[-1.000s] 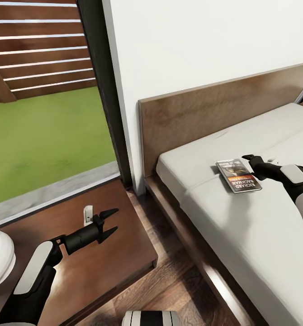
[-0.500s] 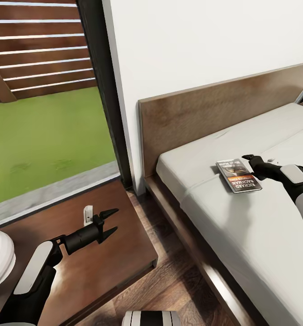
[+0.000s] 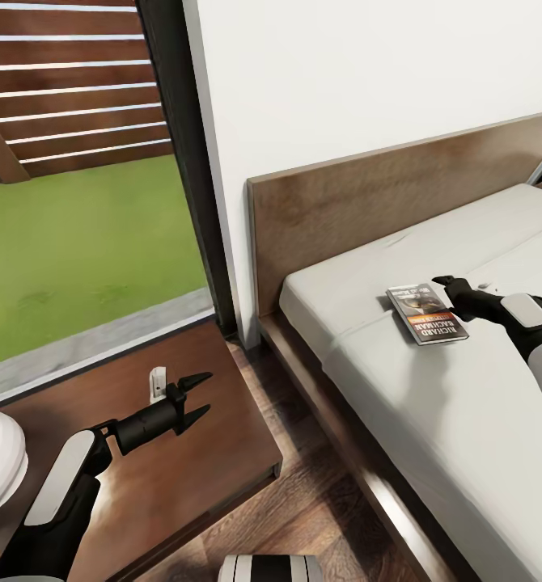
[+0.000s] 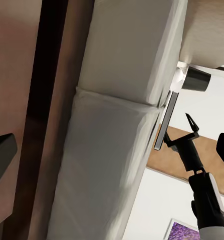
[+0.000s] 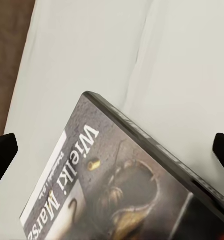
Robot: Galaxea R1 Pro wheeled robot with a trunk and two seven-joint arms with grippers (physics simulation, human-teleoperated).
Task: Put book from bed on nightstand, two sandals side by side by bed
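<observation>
the book (image 3: pixel 427 314), a thin dark paperback with a pale title band, lies flat on the bed (image 3: pixel 433 420) near its 9 o'clock edge. right hand (image 3: pixel 447 293) open at it; left hand (image 3: pixel 196 395) open over the nightstand (image 3: pixel 214 469).

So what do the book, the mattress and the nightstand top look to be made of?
Book: glossy printed card cover, seemingly a paperback. Mattress: matte off-white fabric, softly creased. Nightstand top: dark brown wood, visible grain, slight sheen.
</observation>
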